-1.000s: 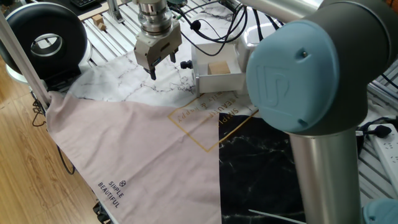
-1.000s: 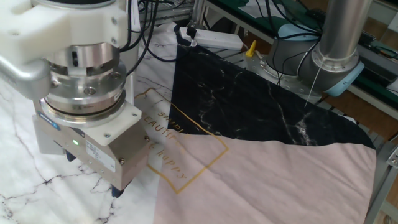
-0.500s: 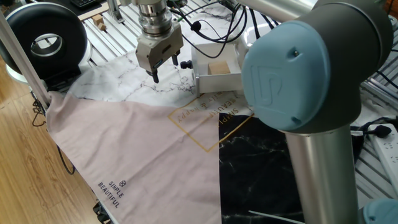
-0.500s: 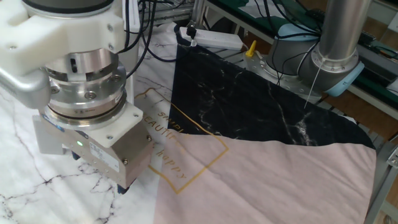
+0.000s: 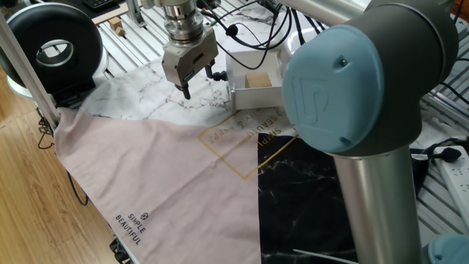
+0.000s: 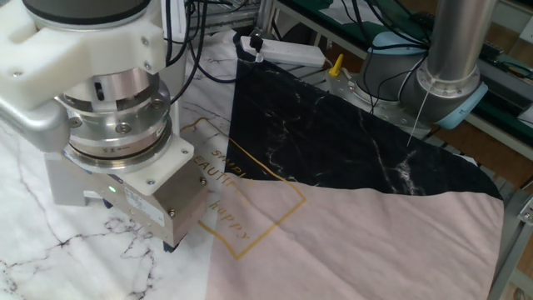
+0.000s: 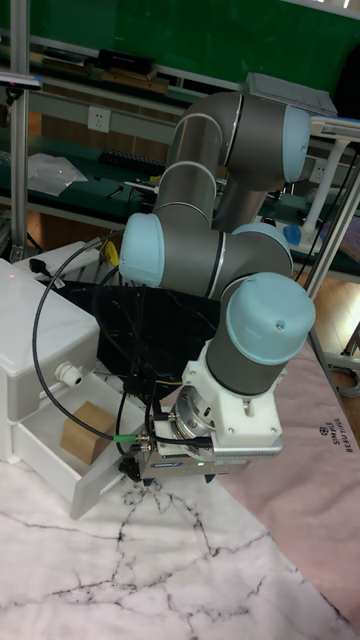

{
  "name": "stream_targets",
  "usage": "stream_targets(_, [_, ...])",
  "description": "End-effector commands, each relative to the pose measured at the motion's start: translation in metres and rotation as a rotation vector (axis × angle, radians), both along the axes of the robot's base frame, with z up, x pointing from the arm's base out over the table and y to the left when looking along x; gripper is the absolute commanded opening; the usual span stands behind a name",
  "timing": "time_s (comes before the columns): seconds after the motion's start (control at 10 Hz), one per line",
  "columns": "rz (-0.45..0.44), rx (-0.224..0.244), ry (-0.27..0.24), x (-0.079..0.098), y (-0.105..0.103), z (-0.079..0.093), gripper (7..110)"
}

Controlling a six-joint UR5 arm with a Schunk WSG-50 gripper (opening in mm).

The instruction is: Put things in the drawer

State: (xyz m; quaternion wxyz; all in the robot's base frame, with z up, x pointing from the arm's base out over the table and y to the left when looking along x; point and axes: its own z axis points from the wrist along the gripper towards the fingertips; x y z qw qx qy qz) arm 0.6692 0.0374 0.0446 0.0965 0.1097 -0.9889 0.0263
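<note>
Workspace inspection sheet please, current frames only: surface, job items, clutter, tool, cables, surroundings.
Surface: table covered by white marble-print sheet, pink cloth and black marble-print sheet.
Job's things: wooden block lies inside the drawer, which is pulled open from the white cabinet.
Clutter: nothing seen loose on the cloths.
Tool: tool hangs above the white sheet, just outside the drawer front by its knob; empty; open.
Cables: black cable loops from the tool over the cabinet; more cables behind the table.
Surroundings: round black device at the table edge, power strip, wood floor.
</note>
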Motion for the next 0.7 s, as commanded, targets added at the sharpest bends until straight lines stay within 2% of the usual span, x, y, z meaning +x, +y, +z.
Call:
stream_targets(0.0, [-0.006, -0.005, 0.020, -0.004, -0.002, 0.000, 88])
stream_targets(0.6, [-0.014, -0.054, 0.046, -0.010, -0.015, 0.003, 88])
